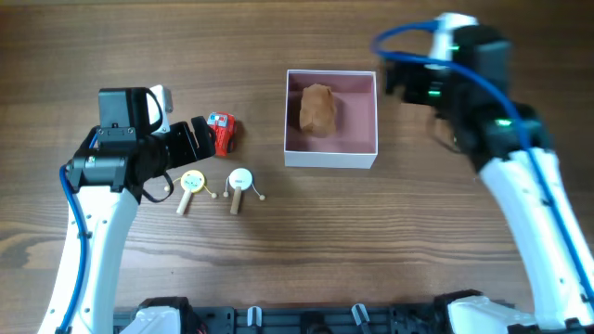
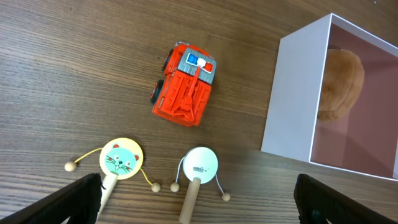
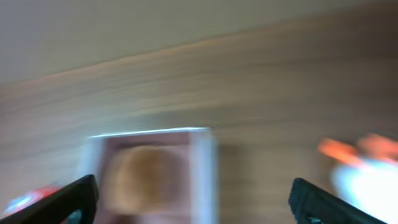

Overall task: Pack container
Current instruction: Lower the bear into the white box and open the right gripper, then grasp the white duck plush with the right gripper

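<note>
The container (image 1: 330, 156) is a square white box with a pink inside, at the table's middle; it also shows in the left wrist view (image 2: 292, 106) and blurred in the right wrist view (image 3: 202, 162). A brown plush toy (image 1: 318, 109) lies in it. A red toy truck (image 1: 223, 132) (image 2: 185, 92) stands left of it. Two small rattle drums lie in front of the truck: a yellow cat-faced one (image 1: 191, 184) (image 2: 120, 158) and a white one (image 1: 240, 180) (image 2: 200, 167). My left gripper (image 1: 200, 139) (image 2: 199, 205) is open and empty, just left of the truck. My right gripper (image 1: 394, 79) (image 3: 193, 202) is open and empty, high by the container's far right corner.
The table (image 1: 418, 241) is dark wood. An orange and white blur (image 3: 364, 165) shows at the right of the right wrist view; I cannot tell what it is.
</note>
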You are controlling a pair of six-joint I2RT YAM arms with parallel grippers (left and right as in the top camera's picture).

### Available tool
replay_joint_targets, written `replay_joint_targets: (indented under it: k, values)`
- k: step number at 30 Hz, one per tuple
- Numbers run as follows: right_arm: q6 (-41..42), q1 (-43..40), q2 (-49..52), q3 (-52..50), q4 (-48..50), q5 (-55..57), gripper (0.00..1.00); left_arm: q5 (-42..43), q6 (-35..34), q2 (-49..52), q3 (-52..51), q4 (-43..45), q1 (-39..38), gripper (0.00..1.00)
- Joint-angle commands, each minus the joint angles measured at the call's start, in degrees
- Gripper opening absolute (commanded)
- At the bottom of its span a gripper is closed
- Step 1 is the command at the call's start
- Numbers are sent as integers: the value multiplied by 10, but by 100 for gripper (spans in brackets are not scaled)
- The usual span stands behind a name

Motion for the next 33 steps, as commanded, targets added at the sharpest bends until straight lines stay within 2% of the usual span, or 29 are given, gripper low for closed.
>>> replay_joint_targets:
  k: [1, 4, 9, 14, 21, 22, 26, 28, 30, 33]
  values:
    - [-11, -82, 38, -7, -53, 91, 99, 9, -5, 0, 11, 0, -3, 100]
    - [-14, -134, 76, -14, -70, 91, 100, 9, -5, 0, 11, 0, -3, 100]
    - [-64, -191, 170, -17, -63, 90, 99, 9, -5, 0, 11, 0, -3, 100]
    - [-76, -214, 258, -17, -63, 85, 99, 9, -5, 0, 11, 0, -3, 100]
    - [-76, -216, 327, -17, -64, 58, 98, 9, -5, 0, 11, 0, -3, 100]
    - [-76, -216, 333, -17, -62, 58, 94, 9, -5, 0, 11, 0, -3, 100]
    - [-76, -216, 351, -17, -53, 58, 64, 9, -5, 0, 11, 0, -3, 100]
    - [-75, -216, 348, -17, -55, 58, 54, 9, -5, 0, 11, 0, -3, 100]
    - [-75, -215, 332, -16, -58, 58, 36, 9, -5, 0, 11, 0, -3, 100]
    - [-62, -205, 286, -13, -63, 56, 28, 9, -5, 0, 11, 0, -3, 100]
